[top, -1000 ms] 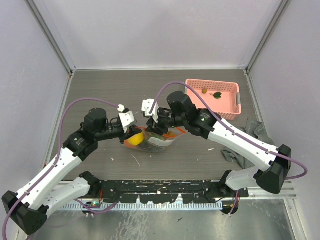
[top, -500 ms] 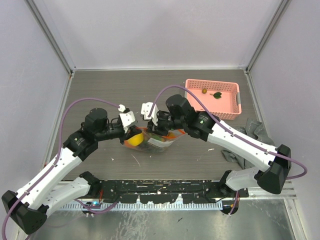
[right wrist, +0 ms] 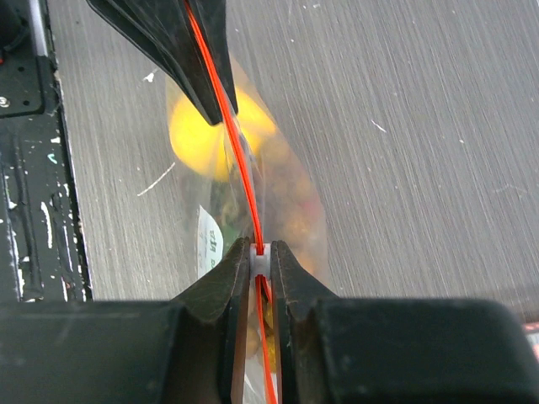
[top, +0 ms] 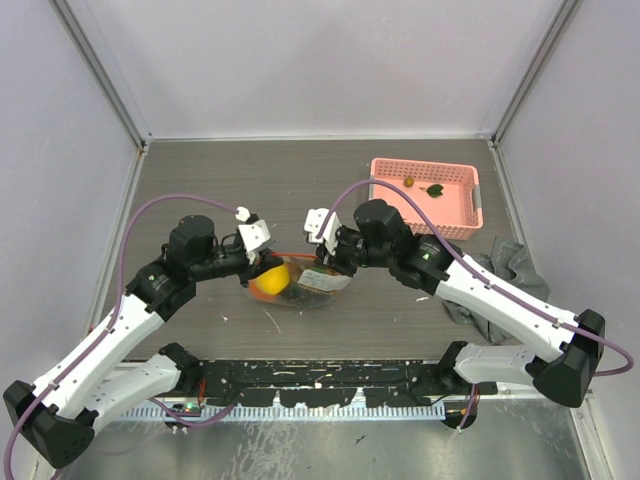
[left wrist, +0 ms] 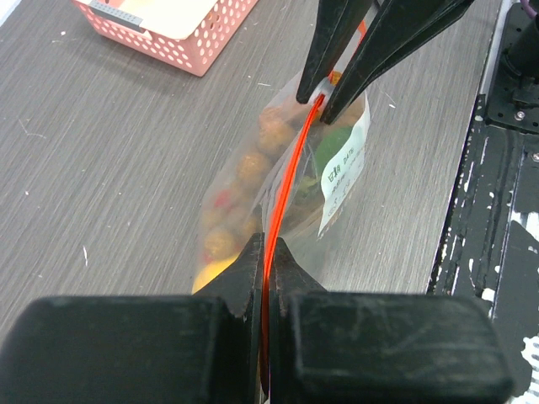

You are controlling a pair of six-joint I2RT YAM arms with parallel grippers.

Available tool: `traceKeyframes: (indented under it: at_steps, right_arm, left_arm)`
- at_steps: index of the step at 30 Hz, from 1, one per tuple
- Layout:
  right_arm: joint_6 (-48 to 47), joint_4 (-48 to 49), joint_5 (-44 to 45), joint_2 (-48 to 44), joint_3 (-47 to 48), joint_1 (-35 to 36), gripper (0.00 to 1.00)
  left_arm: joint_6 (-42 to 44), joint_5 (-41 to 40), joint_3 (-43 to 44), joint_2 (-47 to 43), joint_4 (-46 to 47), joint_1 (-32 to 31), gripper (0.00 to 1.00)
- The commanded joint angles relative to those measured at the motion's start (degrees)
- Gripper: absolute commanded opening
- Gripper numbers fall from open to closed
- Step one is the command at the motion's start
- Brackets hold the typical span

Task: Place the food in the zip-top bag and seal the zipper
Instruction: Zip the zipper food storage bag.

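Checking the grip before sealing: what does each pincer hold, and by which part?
Both hold the clear plastic zip-top bag by its red-orange zipper strip: left pincer near one end, right pincer on the white slider.

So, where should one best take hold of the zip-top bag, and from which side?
At the red-orange zipper on its top edge, probably from above. The strip stands thin and straight, so jaws can pinch across it; below, the fruit makes the bag bulge.

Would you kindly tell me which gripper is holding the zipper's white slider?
The right gripper: the white slider sits between its fingertips, while the left gripper pinches only the bare red-orange zipper strip.
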Motion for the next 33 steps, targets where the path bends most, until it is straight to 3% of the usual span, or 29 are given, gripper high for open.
traceKeyframes:
  at_steps: [1,14,26,33]
  right_arm:
    - [1.84,-2.70,5.64,-3.41,-1.47,-1.85,0.01]
    - [8.06,-3.78,11.81,-9.55,-7.16,-9.74,0.00]
    - [14.20,-4.92,17.21,-8.21,-8.94,-20.34,0.00]
    - [13.66,-0.64,14.70,0.98,1.24,-22.56,0.00]
  left_arm:
    - [-0.52,-2.16,3.54,-0.55,2.34,1.39,0.00]
    - [-0.87,-6.37,3.88,-0.21,2.34,2.96,0.00]
    - [-1.01,-9.38,4.16,0.67,2.49,4.25,0.00]
    - [-0.84,-13.99,9.17,6.84,4.84,4.68,0.00]
